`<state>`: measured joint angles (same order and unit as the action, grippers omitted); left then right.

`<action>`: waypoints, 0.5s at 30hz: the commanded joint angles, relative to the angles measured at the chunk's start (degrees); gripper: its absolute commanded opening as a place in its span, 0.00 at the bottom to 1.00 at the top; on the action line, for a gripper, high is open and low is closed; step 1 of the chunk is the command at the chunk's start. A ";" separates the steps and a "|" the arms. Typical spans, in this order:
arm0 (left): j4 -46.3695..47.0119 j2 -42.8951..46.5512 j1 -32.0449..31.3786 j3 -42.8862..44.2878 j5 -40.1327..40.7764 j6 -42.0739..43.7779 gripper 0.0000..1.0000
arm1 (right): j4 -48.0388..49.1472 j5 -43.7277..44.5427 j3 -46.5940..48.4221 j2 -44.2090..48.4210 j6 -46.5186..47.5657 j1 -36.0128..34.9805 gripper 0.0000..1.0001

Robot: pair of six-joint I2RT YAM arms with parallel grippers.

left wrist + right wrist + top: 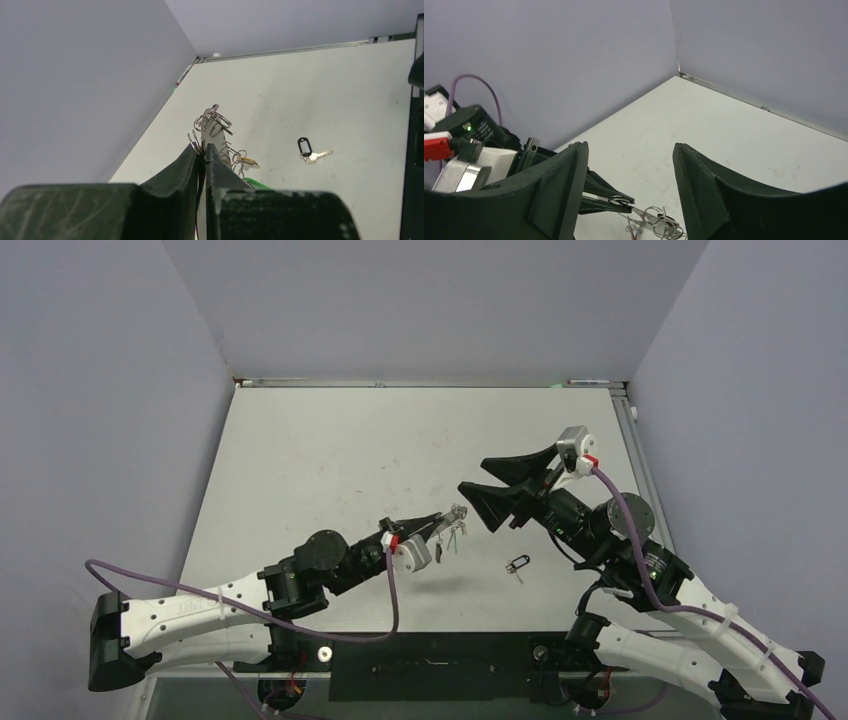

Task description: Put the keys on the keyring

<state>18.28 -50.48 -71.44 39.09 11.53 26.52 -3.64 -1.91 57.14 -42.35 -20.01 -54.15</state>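
Observation:
My left gripper [440,521] is shut on the grey metal keyring [456,511] and holds it above the table. Several small rings and keys hang from it, with yellow [247,161] and green [260,183] tags showing in the left wrist view. There the keyring [212,129] sticks out past the closed fingertips [205,150]. My right gripper [473,476] is open and empty, just right of the keyring's tip. In the right wrist view its jaws [629,146] stand wide apart, with the keyring [650,215] low between them. A key with a black tag [517,564] lies on the table, also in the left wrist view [305,148].
The white table [330,460] is walled by grey panels at the back and both sides. The left arm's fingers [606,198] reach in from the left of the right wrist view. The black-tagged key lies right of the left gripper, below the right gripper.

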 commanded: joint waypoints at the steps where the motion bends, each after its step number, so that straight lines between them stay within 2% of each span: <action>1: -5.35 1.44 -0.02 2.76 -7.16 2.67 0.00 | -6.05 -9.71 2.85 -1.01 12.06 -0.47 0.66; 6: -6.67 2.35 -0.02 1.76 -8.73 5.23 0.00 | -6.83 -12.94 2.07 -0.52 14.10 -0.50 0.74; 9: -10.51 2.83 -0.10 3.41 -8.96 4.14 0.00 | -7.44 -15.41 1.16 0.80 16.54 -0.52 0.74; 15: -17.60 5.68 -0.89 6.30 -15.49 3.04 0.00 | -12.86 -27.75 0.90 2.72 26.58 -0.51 0.71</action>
<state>3.11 -47.75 -71.81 39.79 1.98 29.67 -14.04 -19.66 58.08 -41.32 -1.72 -54.15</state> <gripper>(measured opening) 0.028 0.720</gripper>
